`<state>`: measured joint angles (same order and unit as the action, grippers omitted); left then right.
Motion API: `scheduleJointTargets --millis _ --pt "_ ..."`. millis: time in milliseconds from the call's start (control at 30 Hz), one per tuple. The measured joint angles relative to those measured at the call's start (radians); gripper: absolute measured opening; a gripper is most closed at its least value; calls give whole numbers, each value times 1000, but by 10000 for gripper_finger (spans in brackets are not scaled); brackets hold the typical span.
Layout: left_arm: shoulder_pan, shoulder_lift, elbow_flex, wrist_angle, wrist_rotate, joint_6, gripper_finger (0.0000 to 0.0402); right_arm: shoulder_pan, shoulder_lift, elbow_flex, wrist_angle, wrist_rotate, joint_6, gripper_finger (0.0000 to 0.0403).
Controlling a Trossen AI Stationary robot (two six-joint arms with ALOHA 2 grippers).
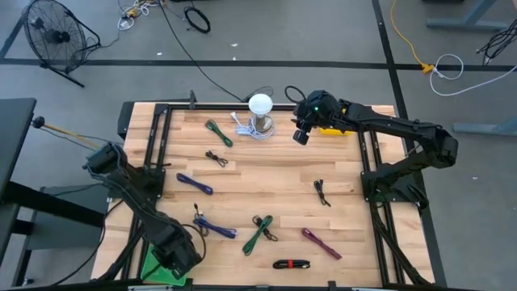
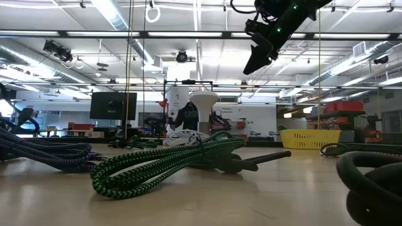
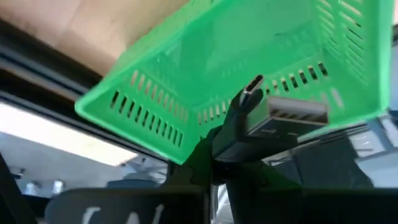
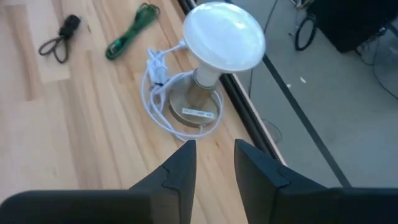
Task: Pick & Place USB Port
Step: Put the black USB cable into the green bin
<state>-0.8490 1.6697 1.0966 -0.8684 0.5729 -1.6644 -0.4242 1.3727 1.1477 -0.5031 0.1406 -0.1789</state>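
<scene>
Left end effector [image 1: 174, 252] hung over the green basket [image 3: 249, 68] at lower left, clamped on a USB cable [image 3: 261, 115], not yet released. Right end effector [image 4: 214, 165] hovered narrowly open, empty, beside the lamp [image 1: 260, 113] at upper centre; many cables remained across the surface [image 1: 275, 170]

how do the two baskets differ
The green basket sits at the table's near left corner under the left gripper; the yellow basket sits at the far right, mostly hidden by the right arm. Both are at table edges.
</scene>
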Motion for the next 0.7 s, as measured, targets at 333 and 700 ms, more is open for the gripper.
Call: scheduleJointTargets --millis 333,700 --pt "0 14 0 -29 -39 105 31 -4 0 0 6 -2 2 112" --pt "6 12 0 56 -93 88 87 -47 0 0 7 -2 2 112"
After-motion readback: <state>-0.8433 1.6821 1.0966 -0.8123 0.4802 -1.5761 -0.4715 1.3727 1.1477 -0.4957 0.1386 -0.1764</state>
